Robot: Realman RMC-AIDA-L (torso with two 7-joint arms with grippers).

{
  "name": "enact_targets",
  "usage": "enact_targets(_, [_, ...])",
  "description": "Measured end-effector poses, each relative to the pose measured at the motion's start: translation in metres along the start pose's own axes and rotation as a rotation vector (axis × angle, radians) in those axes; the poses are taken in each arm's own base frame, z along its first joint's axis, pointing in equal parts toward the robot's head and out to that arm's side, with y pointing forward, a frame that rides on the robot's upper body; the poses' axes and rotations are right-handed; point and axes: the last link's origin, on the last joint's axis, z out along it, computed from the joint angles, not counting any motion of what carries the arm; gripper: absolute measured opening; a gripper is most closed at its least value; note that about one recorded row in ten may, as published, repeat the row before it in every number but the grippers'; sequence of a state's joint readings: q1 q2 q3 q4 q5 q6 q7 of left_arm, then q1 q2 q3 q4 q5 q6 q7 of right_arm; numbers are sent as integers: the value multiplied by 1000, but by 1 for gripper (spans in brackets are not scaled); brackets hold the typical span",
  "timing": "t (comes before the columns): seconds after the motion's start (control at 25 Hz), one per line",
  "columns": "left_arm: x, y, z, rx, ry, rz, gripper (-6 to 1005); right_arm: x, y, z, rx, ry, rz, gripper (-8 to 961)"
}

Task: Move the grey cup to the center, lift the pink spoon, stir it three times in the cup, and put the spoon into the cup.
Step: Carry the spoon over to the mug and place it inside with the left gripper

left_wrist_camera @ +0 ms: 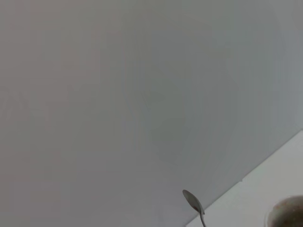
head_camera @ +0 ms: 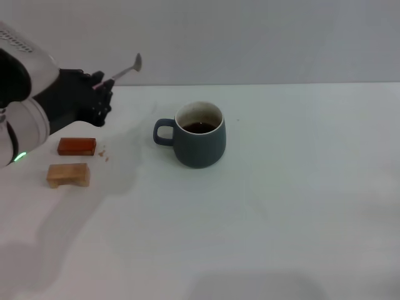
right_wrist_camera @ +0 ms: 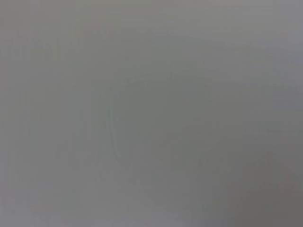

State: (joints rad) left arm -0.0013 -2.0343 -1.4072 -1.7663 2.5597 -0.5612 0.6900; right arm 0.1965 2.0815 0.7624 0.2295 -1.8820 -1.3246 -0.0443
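The grey cup (head_camera: 201,135) stands upright on the white table near the middle, handle to its left, dark liquid inside. My left gripper (head_camera: 98,87) is raised at the far left, above the table and well left of the cup. It is shut on the pink spoon (head_camera: 125,70), whose metal bowl points up and right; only a trace of pink handle shows at the fingers. In the left wrist view the spoon's bowl (left_wrist_camera: 193,201) shows against the wall, with a blurred edge of the cup (left_wrist_camera: 286,213). The right gripper is out of view.
A red-brown wooden block (head_camera: 77,146) and a tan wooden block (head_camera: 68,174) lie on the table at the left, below my left gripper. A few crumbs (head_camera: 104,154) lie beside the red-brown block. The right wrist view shows only plain grey.
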Motion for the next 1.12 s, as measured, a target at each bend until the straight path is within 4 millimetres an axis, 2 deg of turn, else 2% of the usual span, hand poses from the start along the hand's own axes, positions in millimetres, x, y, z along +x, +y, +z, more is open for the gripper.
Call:
enact_targets(0.48, [10,-4,0,-65,19,21,134,1,-8,-4,36,6,-2,-2])
enact_targets(0.72, [17,1,3,-106,18,86,134,5,-24,-14,96,22,-12,-1])
enact_targets(1.12, [30,7,-1,-159,19,162,134,7,-31,-18,129,30,-11,-1])
